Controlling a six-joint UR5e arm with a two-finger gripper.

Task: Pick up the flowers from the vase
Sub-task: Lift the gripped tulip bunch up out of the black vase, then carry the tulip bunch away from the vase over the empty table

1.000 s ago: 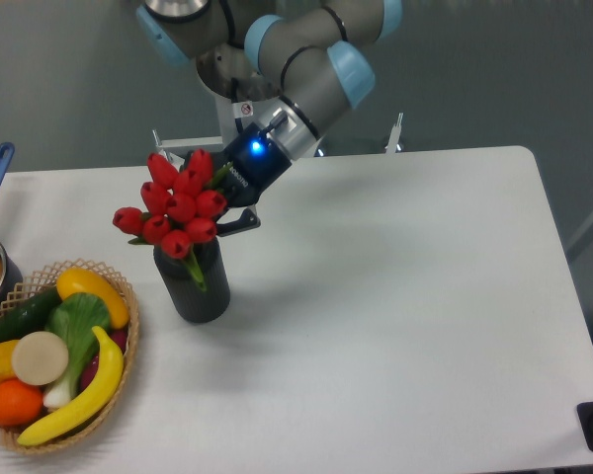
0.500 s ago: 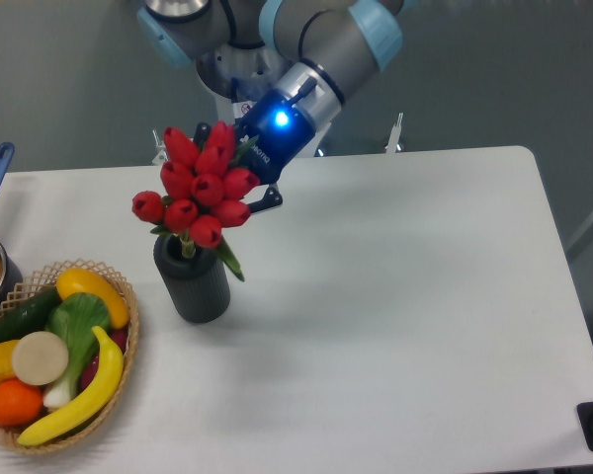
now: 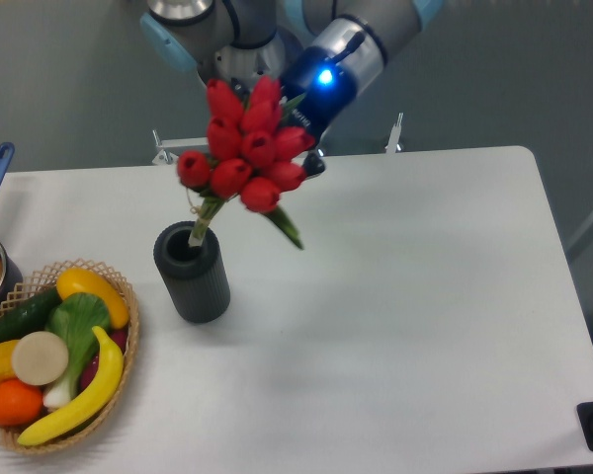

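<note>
up high, the gripper (image 3: pixel 298 148) is clamped on the red tulip bunch (image 3: pixel 244 146), its fingers mostly hidden behind the buds. below and to the left of the gripper stands the dark grey ribbed vase (image 3: pixel 192 272), upright on the white table (image 3: pixel 405 296). only the pale stem ends (image 3: pixel 200 225) dip into the vase's mouth; the buds hang clear above it. further down-left of the gripper sits a wicker basket (image 3: pixel 119 354) of fruit and vegetables.

One flower bunch (image 3: pixel 245 146), one vase (image 3: pixel 192 273), one basket (image 3: pixel 128 326).
</note>
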